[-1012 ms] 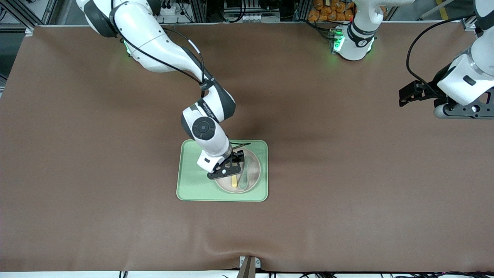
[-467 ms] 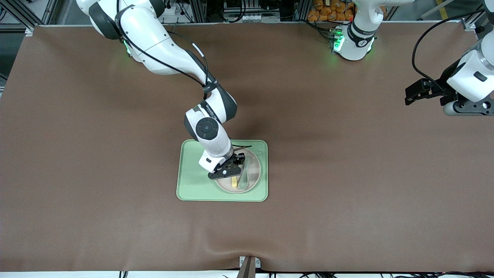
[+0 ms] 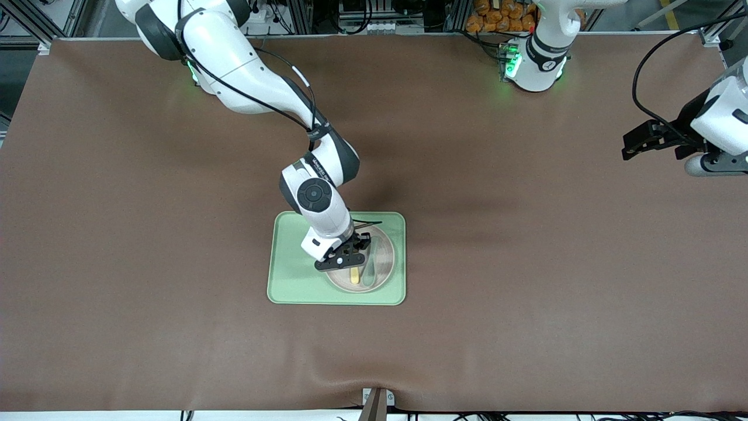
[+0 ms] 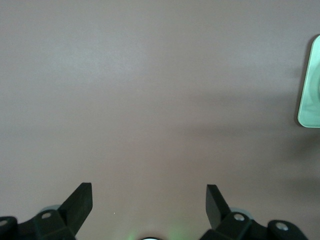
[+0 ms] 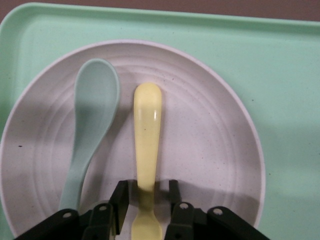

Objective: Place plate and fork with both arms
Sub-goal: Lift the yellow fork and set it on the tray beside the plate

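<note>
On the green tray (image 3: 292, 275) sits the plate (image 5: 210, 150), holding fork (image 5: 147, 130) and spoon (image 5: 92, 115) (side by side). The right gripper (image 5: 146, 200) straddles the fork's neck, fingers closing; the left gripper (image 4: 149, 200) waits, spread wide.

A light-green tray (image 3: 298, 275) lies mid-table on the brown mat (image 3: 175, 327); its rim (image 5: 280, 60) runs around where the gripper works. A grey-green spoon (image 5: 90, 125) lies just beside the fingers, bowl pointing away from them, handle passing alongside them.
</note>
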